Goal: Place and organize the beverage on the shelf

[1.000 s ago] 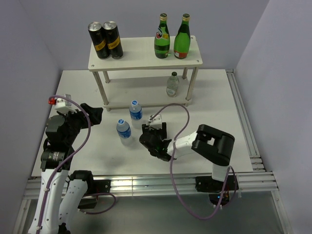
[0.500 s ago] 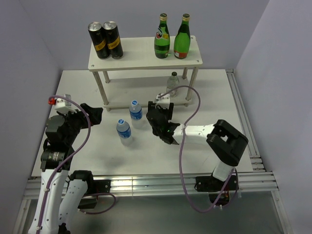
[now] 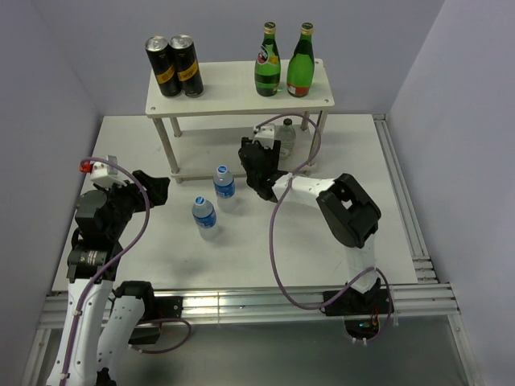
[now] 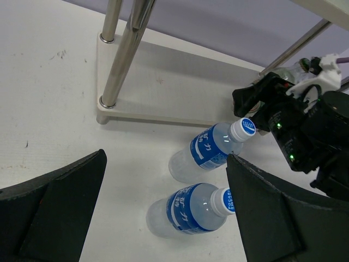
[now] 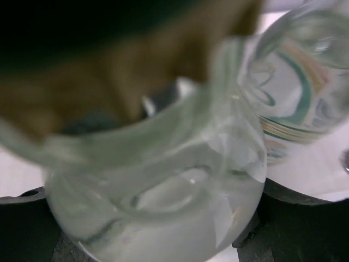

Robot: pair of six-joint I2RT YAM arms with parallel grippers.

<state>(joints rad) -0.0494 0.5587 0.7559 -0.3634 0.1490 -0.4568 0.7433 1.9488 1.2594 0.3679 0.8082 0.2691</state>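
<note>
Though overhead hides it, the wrist camera shows the right gripper pinching a clear bottle.

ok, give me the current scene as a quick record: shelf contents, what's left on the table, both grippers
shelf, top tier: two black cans on the left, two green bottles on the right
shelf, lower tier: one clear bottle, right end
table: two blue-label water bottles, upright, in front of the shelf
right gripper: at the lower tier beside that bottle, shut on a second clear bottle
left gripper: open, empty, at the table's left side
</note>
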